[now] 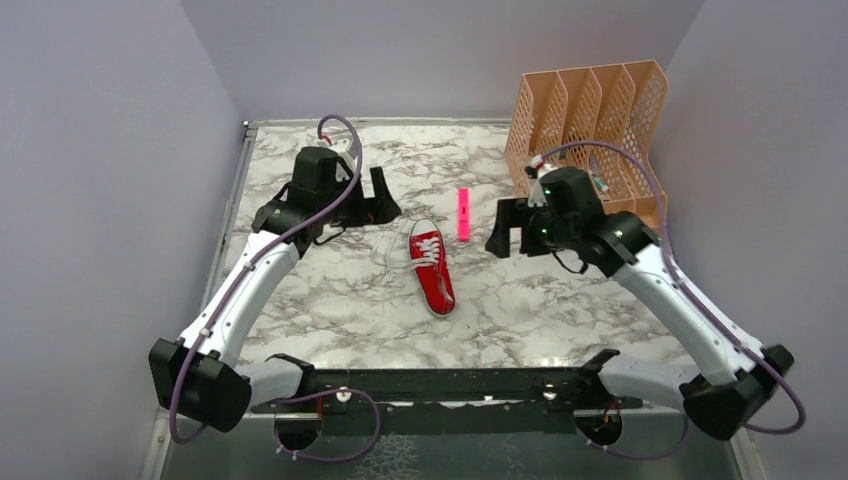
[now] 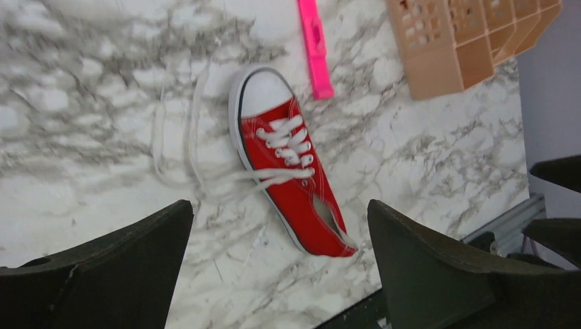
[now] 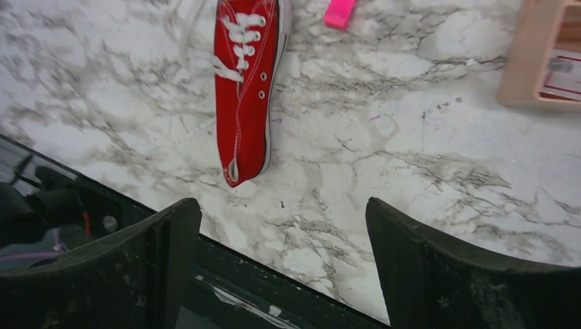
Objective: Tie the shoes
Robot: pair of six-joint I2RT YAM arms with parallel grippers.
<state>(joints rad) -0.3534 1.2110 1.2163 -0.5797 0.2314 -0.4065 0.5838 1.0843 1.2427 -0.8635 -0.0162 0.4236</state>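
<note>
Both pincers, the left gripper [image 1: 372, 208] and the right gripper [image 1: 508, 232], hang spread wide and empty on either side of the red sneaker [image 1: 432, 268] at mid-frame. Its white laces [image 2: 199, 137] seem to trail loose toward frame left, faint against the marble. Each gripper should take one end, clear of the eyelets. The marble tabletop [image 1: 330, 290] also holds a pink marker [image 1: 464, 214] and, upper right, a tan file rack [image 1: 585, 110]. The walls [image 1: 100, 150] are lilac.

Marble-pattern tabletop [image 1: 330, 300], white with grey veining, boxed in by plain pale lavender walls [image 1: 100, 150] at 9, 12 and 3 o'clock. Metal edge strip [image 1: 232, 200] along the 9 o'clock side. Tan perforated file rack [image 1: 585, 110], several slots, upright at 2 o'clock near the corner; light even, shadows soft.
</note>
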